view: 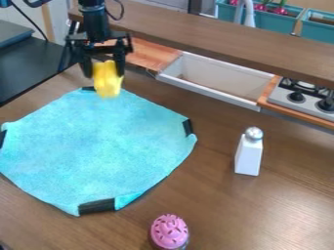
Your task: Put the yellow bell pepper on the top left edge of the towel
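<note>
- The gripper (104,67) hung at the far left, its fingers closed on the sides of the yellow bell pepper (108,83).
- The pepper hung down between the fingers, at the far corner of the blue towel (98,146); whether it touched the cloth could not be told.
- The towel lay spread on the brown counter (281,200), black strips at its corners.
- Right of the towel stood a white shaker (248,156) with a silvery top.
- A pink-topped toy cupcake (170,232) sat at the near edge.
- Beyond were a sink (219,85) and, farther right, a stove (300,106).
</note>
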`<state>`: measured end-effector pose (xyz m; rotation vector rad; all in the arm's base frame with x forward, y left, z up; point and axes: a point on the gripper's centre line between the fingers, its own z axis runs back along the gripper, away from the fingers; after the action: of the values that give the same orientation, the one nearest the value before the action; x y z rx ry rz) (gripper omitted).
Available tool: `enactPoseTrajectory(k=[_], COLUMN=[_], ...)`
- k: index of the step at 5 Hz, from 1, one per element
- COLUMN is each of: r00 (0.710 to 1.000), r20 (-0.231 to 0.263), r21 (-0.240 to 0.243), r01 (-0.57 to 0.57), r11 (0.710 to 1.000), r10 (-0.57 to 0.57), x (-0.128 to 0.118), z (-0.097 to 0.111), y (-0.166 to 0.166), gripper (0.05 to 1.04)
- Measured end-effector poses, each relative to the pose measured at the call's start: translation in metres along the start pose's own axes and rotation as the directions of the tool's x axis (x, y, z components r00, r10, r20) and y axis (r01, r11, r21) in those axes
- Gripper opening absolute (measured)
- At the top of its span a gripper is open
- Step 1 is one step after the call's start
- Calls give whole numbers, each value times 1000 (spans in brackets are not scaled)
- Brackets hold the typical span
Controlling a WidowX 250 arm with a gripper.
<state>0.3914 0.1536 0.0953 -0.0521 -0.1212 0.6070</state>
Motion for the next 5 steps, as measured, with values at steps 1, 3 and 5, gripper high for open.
enactPoseTrajectory(k=[1, 3, 5], r00=[999, 996, 992], r20=[-11, 41, 71], r21=[19, 43, 75], r01=[-39, -83, -113], r11=[999, 996, 991], r10=[39, 81, 108], x=[17, 36, 49], z=[-11, -15, -34], y=[12, 32, 45], gripper=[816, 816, 816])
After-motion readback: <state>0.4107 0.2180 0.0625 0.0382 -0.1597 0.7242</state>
